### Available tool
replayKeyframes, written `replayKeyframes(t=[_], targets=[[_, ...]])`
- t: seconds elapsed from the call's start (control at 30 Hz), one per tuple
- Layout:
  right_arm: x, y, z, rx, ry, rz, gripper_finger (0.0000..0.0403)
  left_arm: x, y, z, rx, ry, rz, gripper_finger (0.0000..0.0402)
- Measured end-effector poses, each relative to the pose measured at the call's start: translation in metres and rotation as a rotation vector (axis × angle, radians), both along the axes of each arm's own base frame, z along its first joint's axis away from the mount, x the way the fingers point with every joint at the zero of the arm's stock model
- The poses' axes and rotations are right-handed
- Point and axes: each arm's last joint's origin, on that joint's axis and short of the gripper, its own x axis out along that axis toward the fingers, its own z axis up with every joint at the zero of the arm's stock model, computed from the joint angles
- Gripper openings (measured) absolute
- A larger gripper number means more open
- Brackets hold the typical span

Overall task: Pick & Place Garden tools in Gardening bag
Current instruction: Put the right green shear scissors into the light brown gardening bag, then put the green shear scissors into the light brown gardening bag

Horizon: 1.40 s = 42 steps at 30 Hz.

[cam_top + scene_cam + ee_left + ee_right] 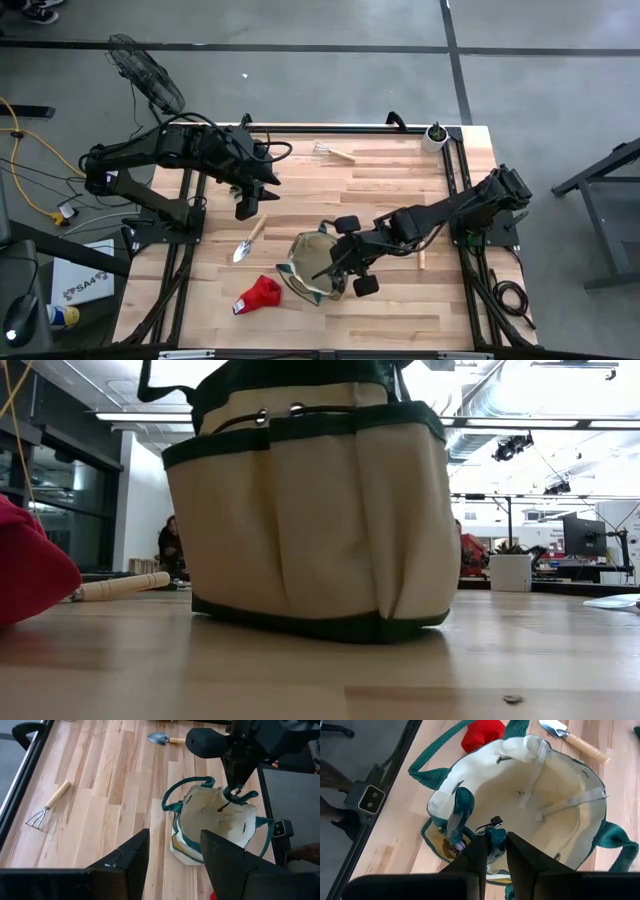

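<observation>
Pruners [462, 817] hang clamped in your right gripper [492, 851] above the gardening bag [570, 810] mouth for dropping in, while your left gripper [172, 857] waits unclenched and empty on the far left.

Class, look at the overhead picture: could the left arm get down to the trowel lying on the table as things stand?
Probably yes. The trowel lies in the open just below the left end effector, whose jaws are open and empty. The gardening bag and the right end effector, holding the pruners over it, sit off to one side.

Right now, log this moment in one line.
right gripper: shut on green-handled pruners over tan fabric gardening bag | left gripper: open, waiting | red glove: on table
</observation>
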Motion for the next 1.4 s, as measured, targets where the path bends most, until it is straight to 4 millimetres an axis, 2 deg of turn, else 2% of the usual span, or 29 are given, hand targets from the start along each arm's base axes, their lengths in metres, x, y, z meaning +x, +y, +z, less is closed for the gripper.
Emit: replayKeyframes(t=[0.27, 0.6, 0.8, 1.07, 1.27, 1.4], targets=[[0.0, 0.0, 0.0, 0.014, 0.009, -0.02, 0.0075, 0.0, 0.0, 0.0, 0.001, 0.0, 0.001, 0.017], [-0.005, 0.012, 0.0, -0.007, -0.001, -0.008, 0.0101, 0.0, 0.0, 0.0, 0.001, 0.0, 0.001, 0.017], [-0.012, 0.016, 0.005, -0.006, -0.009, -0.047, 0.0135, 0.0, 0.0, 0.0, 0.0, 0.001, 0.0, 0.017], [-0.032, 0.008, 0.023, 0.012, -0.001, -0.215, 0.0192, 0.0, 0.0, 0.0, 0.0, 0.001, 0.0, 0.017], [-0.046, -0.001, 0.038, 0.127, 0.0, -0.396, 0.0192, 0.0, 0.002, 0.0, 0.042, 0.002, 0.046, 0.017], [-0.053, -0.004, 0.042, 0.15, 0.015, -0.453, 0.0187, -0.001, 0.002, -0.001, 0.056, 0.009, 0.057, 0.017]])
